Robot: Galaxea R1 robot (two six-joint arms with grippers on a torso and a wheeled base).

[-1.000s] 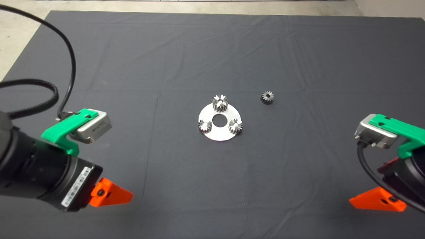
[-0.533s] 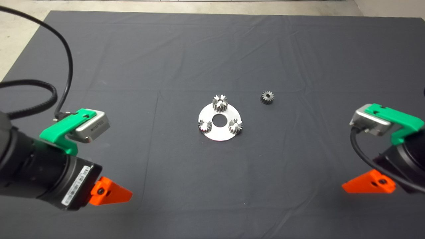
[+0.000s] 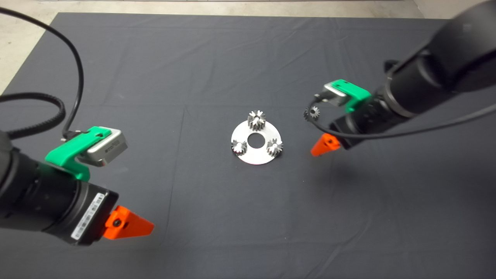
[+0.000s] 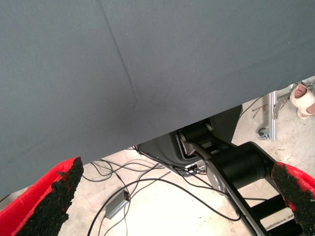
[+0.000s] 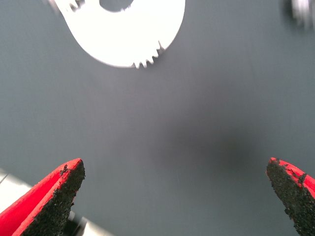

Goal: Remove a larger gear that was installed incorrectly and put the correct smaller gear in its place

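Observation:
The larger gear (image 3: 256,119) stands on the far side of a round silver plate (image 3: 254,157) at the mat's middle, with shiny slanted teeth. The smaller gear (image 3: 312,113), dark grey, lies on the mat to the right of the plate. My right gripper (image 3: 321,148) hovers just right of the plate and in front of the smaller gear, whose near side its cable crosses. In the right wrist view the right gripper (image 5: 177,196) is open and empty, with the plate (image 5: 142,34) ahead of it. My left gripper (image 3: 131,226) waits at the lower left, open and empty.
Two small shiny gears with pins (image 3: 239,147) (image 3: 274,147) sit on the near side of the plate around its centre hole. The left wrist view shows the mat's edge, floor cables (image 4: 147,184), the robot's base and a person's shoe (image 4: 302,98).
My right arm has swung in from the lower right edge to just right of the plate, near the smaller gear. The left arm and the gears have not moved.

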